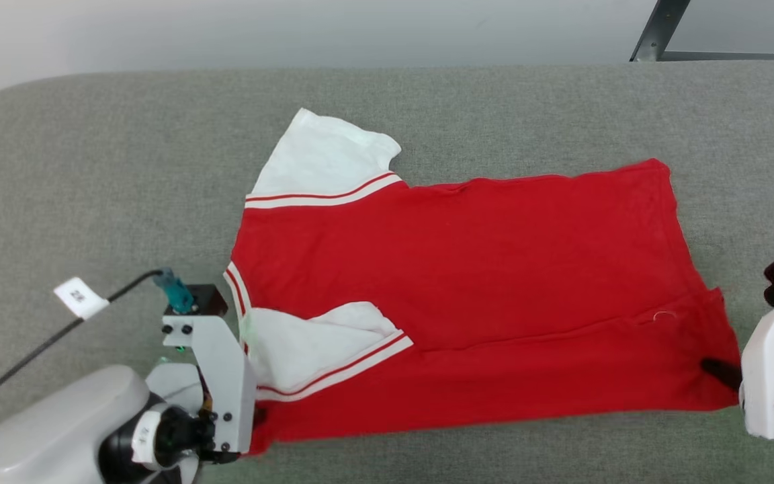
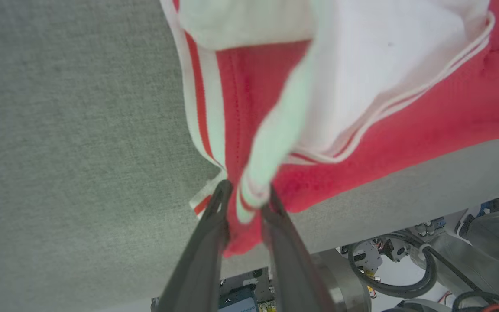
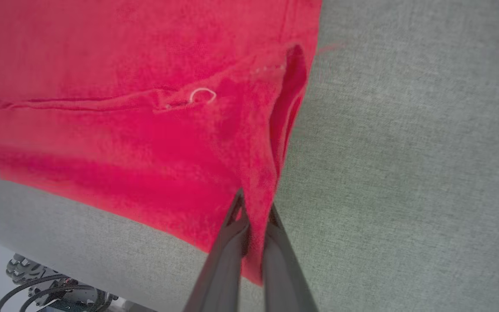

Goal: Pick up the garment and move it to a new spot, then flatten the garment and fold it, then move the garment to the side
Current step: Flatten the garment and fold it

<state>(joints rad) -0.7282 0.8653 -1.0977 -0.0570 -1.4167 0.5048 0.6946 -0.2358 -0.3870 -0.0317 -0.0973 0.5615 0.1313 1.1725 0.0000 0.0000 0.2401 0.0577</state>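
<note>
Centrally in the head view, the red jersey T-shirt (image 1: 467, 269) lies spread on the grey fabric-covered surface (image 1: 111, 175), with its striped collar toward frame left and its hem toward frame right. The left gripper (image 2: 246, 197) is partly open around the bunched lower-left corner, beside the folded white sleeve (image 1: 306, 349). The right gripper (image 3: 256, 208) is closed upon the lower-right hem corner. The fabric is judged light, limp and unlikely to slip. Holds at opposite corners would suit drawing it taut.

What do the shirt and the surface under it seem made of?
The shirt: soft matte knit, probably cotton jersey; it creases and bunches in the left gripper. The surface: grey woven upholstery-like cloth, matte, fine speckled weave visible; possibly padded, judging by its rounded corner.
</note>
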